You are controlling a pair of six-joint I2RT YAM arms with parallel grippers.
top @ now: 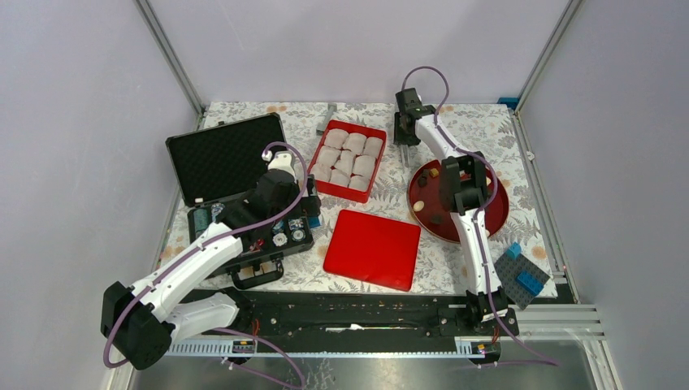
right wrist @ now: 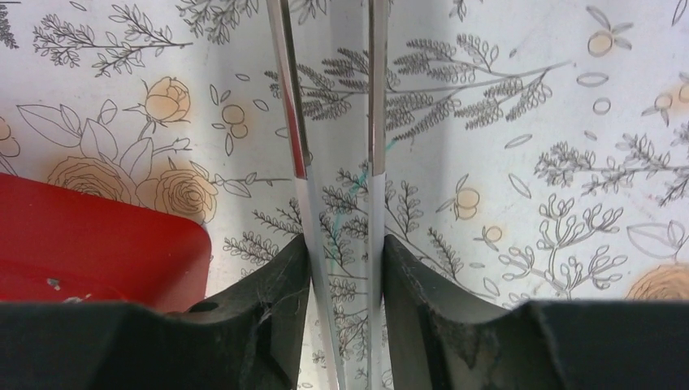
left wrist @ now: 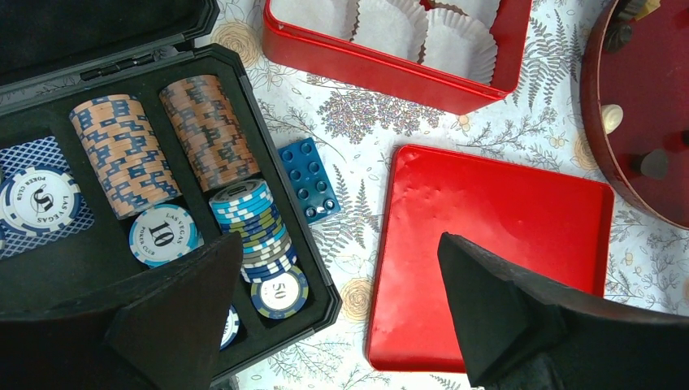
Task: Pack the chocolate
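Top external view: right gripper at upper centre, pinched narrow on metal tweezers with long axis running up-down the frame. Chocolate scattered on the round dark plate just lower right, red box of paper cups just left; left gripper gaping wide and empty over the poker case, clearly farther off. Bare cloth between box and plate for swinging across, plate rim to clear.

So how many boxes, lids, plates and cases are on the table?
box: 1
lid: 1
plate: 1
case: 1
Total: 4
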